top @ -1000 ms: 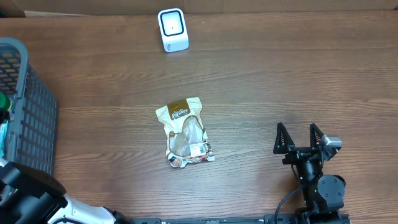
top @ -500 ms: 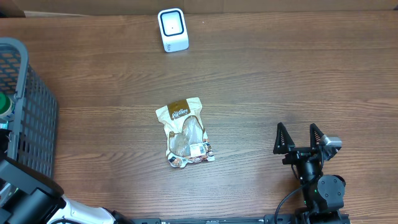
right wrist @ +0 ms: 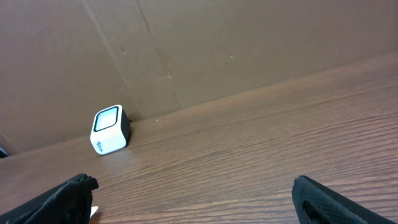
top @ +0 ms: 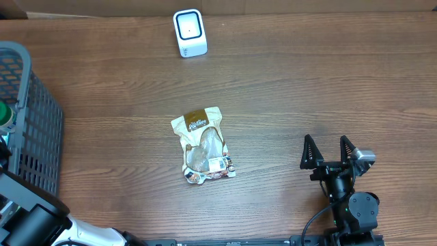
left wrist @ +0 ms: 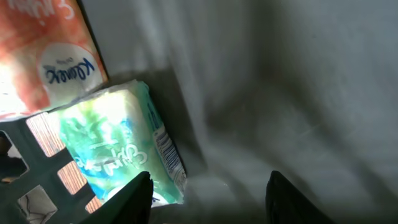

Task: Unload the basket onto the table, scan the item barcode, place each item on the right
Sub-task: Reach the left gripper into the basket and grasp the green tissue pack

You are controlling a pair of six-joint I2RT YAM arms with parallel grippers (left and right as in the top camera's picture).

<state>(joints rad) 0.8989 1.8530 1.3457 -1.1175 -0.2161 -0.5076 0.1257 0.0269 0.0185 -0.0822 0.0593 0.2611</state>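
Observation:
A white barcode scanner (top: 190, 32) stands at the table's far edge, also seen in the right wrist view as scanner (right wrist: 110, 129). A tan snack bag (top: 203, 145) lies flat mid-table with a small label near its lower end. My left gripper (left wrist: 208, 200) is down inside the grey basket (top: 31, 116), its jaws apart with nothing between them. A green tissue pack (left wrist: 118, 149) with a barcode (left wrist: 166, 152) on its side lies just beside the left finger (left wrist: 134, 198). My right gripper (top: 331, 152) rests open at the front right, far from the bag.
An orange tissue pack (left wrist: 43, 50) lies behind the green one in the basket. The basket's slotted wall (left wrist: 37, 186) is close on the right of my left gripper. A cardboard wall (right wrist: 217, 43) backs the table behind the scanner.
My left arm has shifted slightly at the basket. The snack bag, scanner and right arm have not moved.

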